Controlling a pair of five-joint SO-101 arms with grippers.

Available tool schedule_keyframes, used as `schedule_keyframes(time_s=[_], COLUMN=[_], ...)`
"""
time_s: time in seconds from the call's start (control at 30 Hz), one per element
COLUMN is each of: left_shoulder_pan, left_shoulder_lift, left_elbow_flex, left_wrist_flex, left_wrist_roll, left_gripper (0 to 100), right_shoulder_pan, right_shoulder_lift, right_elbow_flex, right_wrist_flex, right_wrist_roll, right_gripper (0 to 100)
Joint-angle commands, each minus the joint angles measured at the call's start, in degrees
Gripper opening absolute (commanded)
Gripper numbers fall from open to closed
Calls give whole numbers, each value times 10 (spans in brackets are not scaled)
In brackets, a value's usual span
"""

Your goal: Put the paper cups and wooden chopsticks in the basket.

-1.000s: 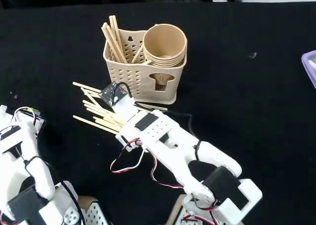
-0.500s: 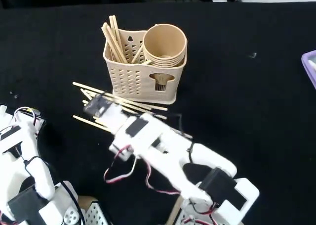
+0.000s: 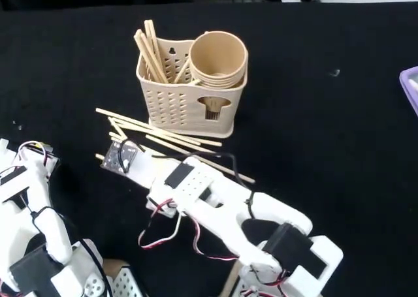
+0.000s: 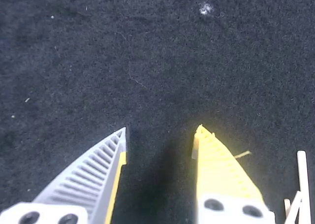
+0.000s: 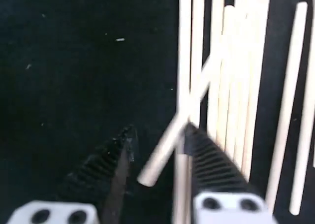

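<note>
The beige perforated basket [image 3: 189,101] stands at the back middle of the black table. Stacked paper cups [image 3: 217,59] fill one half of it and several wooden chopsticks [image 3: 150,49] lean in the other. More loose chopsticks [image 3: 163,137] lie fanned on the cloth in front of the basket, seen close as a bundle [image 5: 231,76]. My right gripper [image 5: 157,135] is open at the left end of this pile [image 3: 117,156], and one chopstick end [image 5: 157,160] lies between its jaws. My left gripper [image 4: 161,133] is open over bare cloth, holding nothing.
The left arm [image 3: 26,199] sits folded at the front left corner. A purple tray [image 3: 410,85] shows at the right edge. The right arm's white body [image 3: 222,205] crosses the front middle of the table.
The right gripper has swung left and toward the front, from beside the basket to the left end of the loose chopsticks, uncovering several of them. The left arm has not moved.
</note>
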Motion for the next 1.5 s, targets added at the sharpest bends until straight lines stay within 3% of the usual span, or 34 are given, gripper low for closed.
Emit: schedule_keyframes(time_s=[0.0,0.53,0.77,1.03,1.1,1.3,1.47], left_shoulder_pan=[4,4,3,3,3,3,3], left_shoulder_lift=[-14,-14,-14,-14,-14,-14,-14], left_elbow_flex=[-17,-17,-17,-17,-17,-17,-17], left_wrist_flex=[-11,-11,-11,-11,-11,-11,-11], left_wrist_roll=[-7,-7,-7,-7,-7,-7,-7], left_gripper=[220,220,220,220,220,220,220], right_shoulder_pan=[12,17,91,121,123,88,31], right_shoulder_lift=[-1,-7,-11,-95,-104,-108,-107], right_elbow_flex=[1,-19,-75,-38,-32,-30,-15], right_wrist_flex=[-6,68,168,166,169,178,120], right_wrist_roll=[29,34,62,65,66,61,-5], right_gripper=[15,11,11,15,57,327,385])
